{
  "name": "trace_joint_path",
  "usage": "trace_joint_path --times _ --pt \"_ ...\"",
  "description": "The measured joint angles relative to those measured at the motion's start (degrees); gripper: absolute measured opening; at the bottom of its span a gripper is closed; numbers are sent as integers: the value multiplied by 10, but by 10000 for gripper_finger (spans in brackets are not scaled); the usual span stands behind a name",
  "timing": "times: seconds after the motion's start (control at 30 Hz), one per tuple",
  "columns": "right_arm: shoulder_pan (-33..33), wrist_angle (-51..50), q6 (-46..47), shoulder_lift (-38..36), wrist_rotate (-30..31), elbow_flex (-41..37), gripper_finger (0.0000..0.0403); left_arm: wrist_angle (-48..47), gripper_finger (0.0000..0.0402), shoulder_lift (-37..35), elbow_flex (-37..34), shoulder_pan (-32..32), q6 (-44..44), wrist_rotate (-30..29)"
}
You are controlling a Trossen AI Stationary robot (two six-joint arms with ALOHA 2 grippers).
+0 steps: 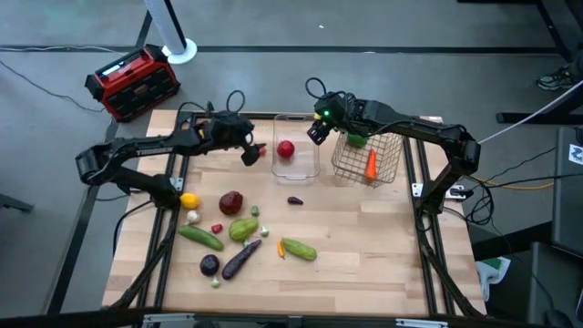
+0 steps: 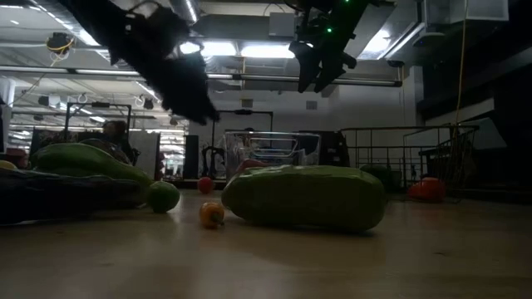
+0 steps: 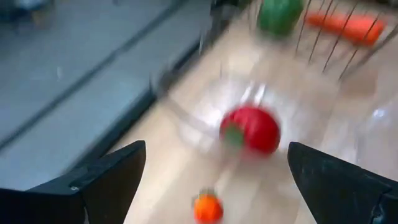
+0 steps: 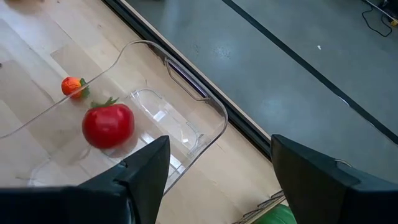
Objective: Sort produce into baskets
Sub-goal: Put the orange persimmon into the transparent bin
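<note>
My left gripper (image 1: 250,153) hangs open and empty at upper centre, just left of the clear bin (image 1: 297,173) holding a red fruit (image 1: 286,149). My right gripper (image 1: 316,132), also open and empty, hovers between bin and wire basket (image 1: 368,160). Loose produce (image 1: 243,229) lies lower left, nearer my left arm, with open table around it.

Sitting at the far edge of the bench (image 1: 364,273): clear plastic bin (image 1: 297,162), holding one red tomato (image 1: 286,149). Standing just right of the bin: copper wire basket (image 1: 368,162), holding a green pepper (image 1: 356,139) and a carrot (image 1: 372,165). Lying loose nearer than the bin: tiny orange chili (image 1: 262,152) beside it, lemon (image 1: 189,200), dark red apple (image 1: 230,202), green peppers (image 1: 242,229), cucumbers (image 1: 299,248), purple eggplants (image 1: 241,260), garlic (image 1: 193,217).
</note>
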Motion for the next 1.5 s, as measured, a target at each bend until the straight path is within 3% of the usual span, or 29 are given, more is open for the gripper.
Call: trace_joint_path --times 0.13,0.37,0.7,1.17,1.5 --pt "0 0 0 0 0 0 273 -44 388 42 0 14 5 0" --pt "0 0 0 0 0 0 273 -35 388 126 0 24 21 0" --pt "0 0 0 0 0 0 273 47 378 209 0 27 34 0" --pt "0 -5 4 0 -6 0 273 71 258 250 0 31 33 0" --pt "9 -64 -45 0 -128 -2 273 67 157 249 0 31 31 -3"
